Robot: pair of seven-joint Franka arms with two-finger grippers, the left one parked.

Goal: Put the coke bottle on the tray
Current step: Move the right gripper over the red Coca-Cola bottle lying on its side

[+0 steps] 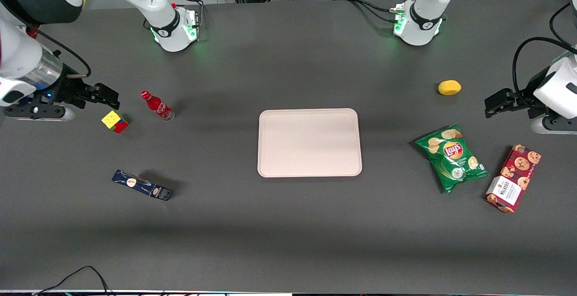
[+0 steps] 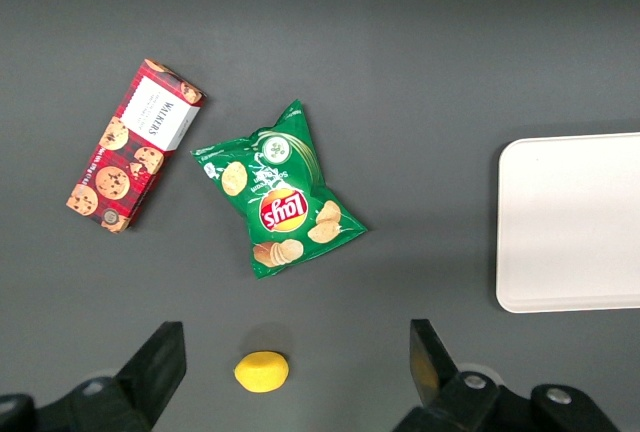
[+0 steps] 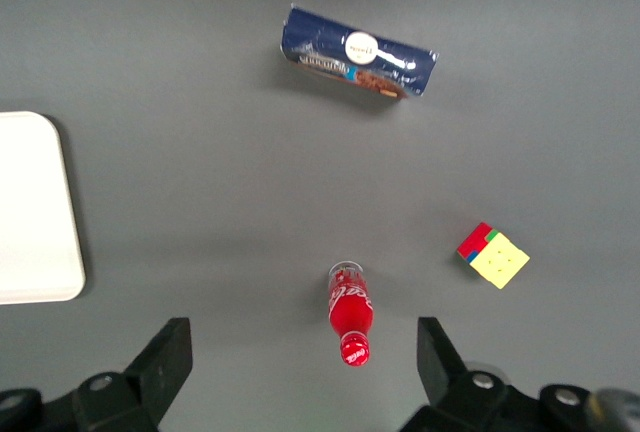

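Dark grey matting covers the table, with cables and rack gear along its upper edge in the front view; the coke bottle stands upright on the mat toward the working arm's end, its clear base down and its red cap up, so its long axis is vertical; in the front view that axis appears slanted, cap toward the working arm and base toward the tray, which looks like an effect of the camera angle; in the right wrist view the bottle is seen almost from above, cap nearest the camera, white script running along its side.

The gripper hangs above the mat near the bottle, at about the same distance from the front camera and apart from it; its fingers are spread wide with nothing between them, and in the right wrist view the bottle lies in the open span between the two fingers, touching neither.

A colour cube sits just below the gripper's tip, slightly nearer the front camera than the bottle; a dark blue box lies flat, nearer that camera again.

The tray rests at the table's middle, well apart from the bottle; a lemon, a green crisp bag and a red biscuit box lie toward the parked arm's end.
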